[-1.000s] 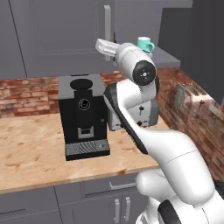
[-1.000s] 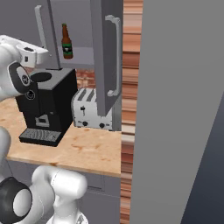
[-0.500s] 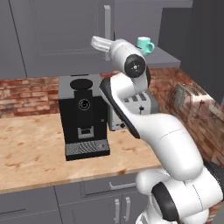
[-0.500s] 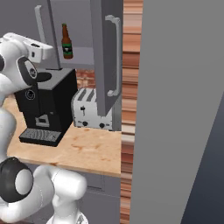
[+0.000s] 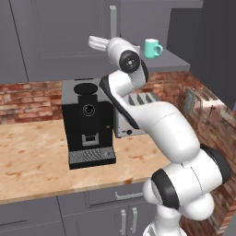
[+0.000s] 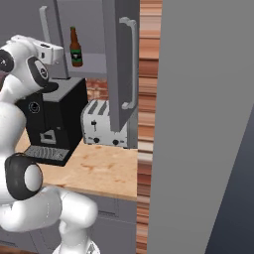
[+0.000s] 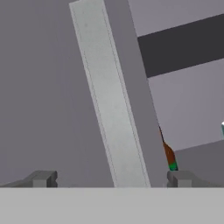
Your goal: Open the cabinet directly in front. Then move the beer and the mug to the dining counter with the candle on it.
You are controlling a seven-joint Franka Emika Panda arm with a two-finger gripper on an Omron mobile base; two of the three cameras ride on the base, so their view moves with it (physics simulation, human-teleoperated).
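The cabinet hangs above the wood worktop; I read its right door as swung open toward the base in the right base view, edge on, with its long silver bar handle facing right. In the left base view the left door looks closed, and its handle rises just behind the arm's wrist.

The beer stands upright on the grey inner shelf, left of the open door. In the hand view a sliver of its brown glass and green label shows past the door edge. The mug sits upright on the same shelf in the left base view, its loop handle to the right, just right of the wrist.

My gripper is raised to cabinet height, facing the pale handle of the left door. Its two fingertips stand wide apart at the bottom of the hand view, nothing between them, and the door handle lies in line with the gap. Whether they touch the door I cannot tell.

Below, on the worktop, a black coffee machine stands beside a silver toaster, both against the brick backsplash. Grey drawer units sit under the worktop.
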